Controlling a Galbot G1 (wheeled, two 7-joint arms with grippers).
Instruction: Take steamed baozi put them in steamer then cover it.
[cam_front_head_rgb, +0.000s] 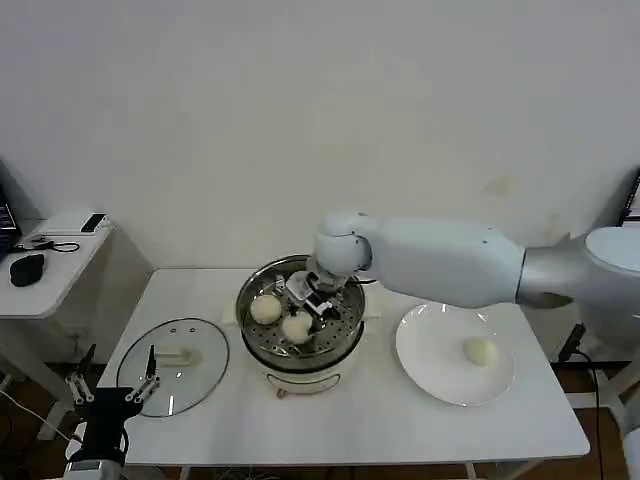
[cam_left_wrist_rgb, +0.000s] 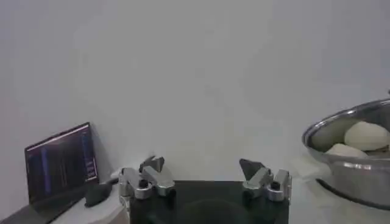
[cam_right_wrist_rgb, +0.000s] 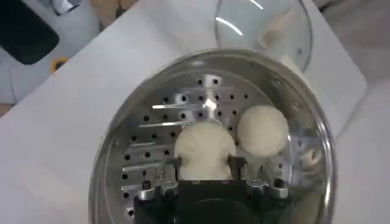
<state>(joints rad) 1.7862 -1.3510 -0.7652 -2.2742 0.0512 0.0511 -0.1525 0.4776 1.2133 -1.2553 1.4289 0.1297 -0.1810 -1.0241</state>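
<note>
Jaws of the right gripper (cam_right_wrist_rgb: 204, 173) clasp a baozi (cam_right_wrist_rgb: 205, 150) low over the steamer (cam_front_head_rgb: 345, 345) tray, beside another bun (cam_right_wrist_rgb: 262, 130); best release only once it rests flat, clear of its neighbour. Left gripper (cam_left_wrist_rgb: 204, 176) waits spread near the cover (cam_front_head_rgb: 205, 385); one bun (cam_front_head_rgb: 481, 351) remains on the plate (cam_front_head_rgb: 430, 375)

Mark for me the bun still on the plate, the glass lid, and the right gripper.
Bun on the plate (cam_front_head_rgb: 481, 351): head view, middle of its top.
Glass lid (cam_front_head_rgb: 190, 381): head view, on the clear glass near its handle.
Right gripper (cam_right_wrist_rgb: 205, 163): right wrist view, midway between the fingertips, which sit either side of a bun in the steamer (cam_right_wrist_rgb: 116, 146).
</note>
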